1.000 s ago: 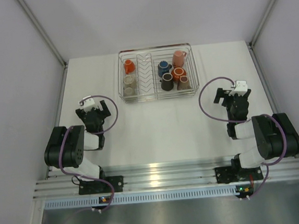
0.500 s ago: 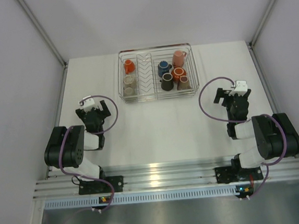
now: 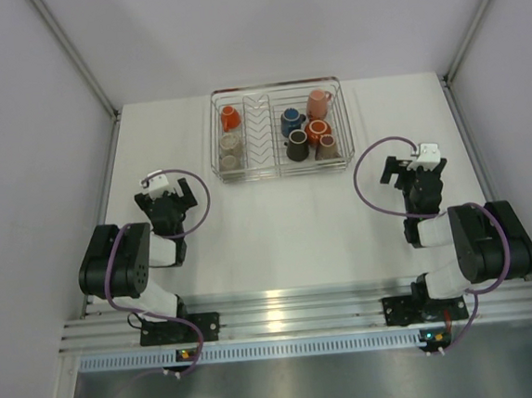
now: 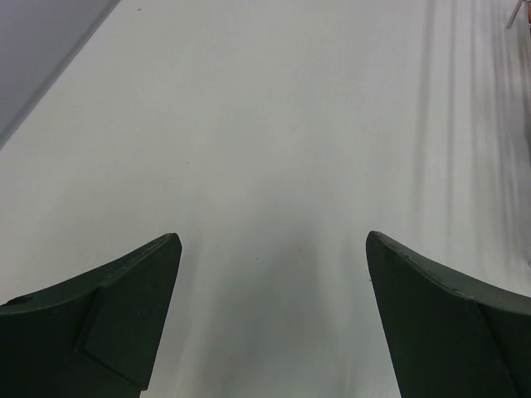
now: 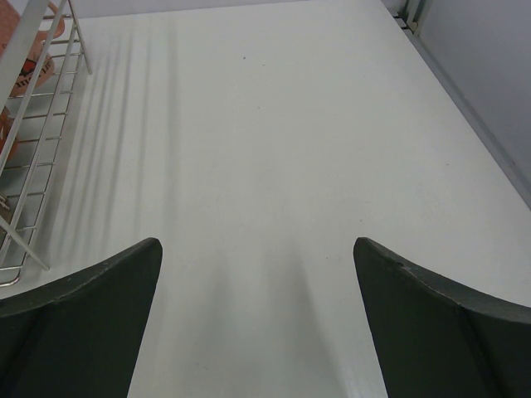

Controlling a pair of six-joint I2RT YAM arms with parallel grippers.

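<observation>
Presently: left gripper [image 4: 272,240], jaws apart, holding nothing, above white table [image 4: 274,99]. Right gripper [image 5: 257,245], likewise apart and unladen, near wire rack [image 5: 33,166] containing assorted mugs [image 3: 316,131].

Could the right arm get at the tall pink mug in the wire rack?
Probably yes: only bare white table lies between the open right gripper and the wire rack, and the tall pink mug is uncovered.

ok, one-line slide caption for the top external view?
Left fingers and right fingers open above the white table; wire rack of cups at far edge.
</observation>
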